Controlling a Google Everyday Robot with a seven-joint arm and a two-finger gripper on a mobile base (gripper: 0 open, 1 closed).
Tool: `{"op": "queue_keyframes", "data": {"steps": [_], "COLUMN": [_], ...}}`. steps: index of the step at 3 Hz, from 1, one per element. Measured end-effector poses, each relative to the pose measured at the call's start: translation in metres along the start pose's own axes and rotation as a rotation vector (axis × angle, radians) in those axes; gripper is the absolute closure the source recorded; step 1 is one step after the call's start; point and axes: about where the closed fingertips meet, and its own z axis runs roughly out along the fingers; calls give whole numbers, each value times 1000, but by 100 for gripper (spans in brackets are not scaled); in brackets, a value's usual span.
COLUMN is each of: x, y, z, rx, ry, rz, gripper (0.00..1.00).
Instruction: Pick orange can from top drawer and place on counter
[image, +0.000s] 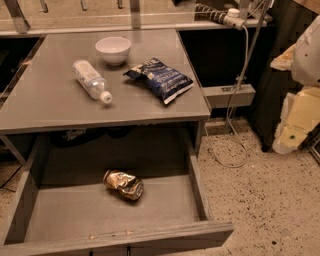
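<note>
- At the right edge of the camera view, we find the gripper (299, 112), seen as pale white and yellow parts raised above the speckled floor (260, 200). Whether it is open or closed we cannot tell; it holds nothing that we can see.
- We find the orange can (123, 184) crushed and on its side on the floor of the top drawer (199, 192), which is pulled out beneath the counter (45, 100). It sits about mid-drawer, touching no wall.
- The relation that governs the next move: the can lies to the left of and lower than the gripper, and well apart from it. Its long axis runs roughly left to right, tilted slightly down to the right.
- In our judgement, the gripper must travel left, clear the drawer's right wall and descend from above. The counter's front edge overhangs only the rear of the drawer, and the can appears clear of it.
- On the counter we note a clear bottle (91, 81) on its side, a white bowl (113, 50) and a blue snack bag (160, 79). Bare surface for placing remains at the front left and along the front edge.
- A loose cable (231, 131) trails down to the floor right of the counter, near the likely approach path. We rate it a minor snag risk.
</note>
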Motion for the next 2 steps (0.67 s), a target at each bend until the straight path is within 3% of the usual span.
{"op": "queue_keyframes", "data": {"steps": [1,2], "x": [-5,-26], "y": [11,48], "z": [2,11], "rx": [-2,-36], "ry": [-4,-21], "rz": [-3,-30], "gripper": [0,0]}}
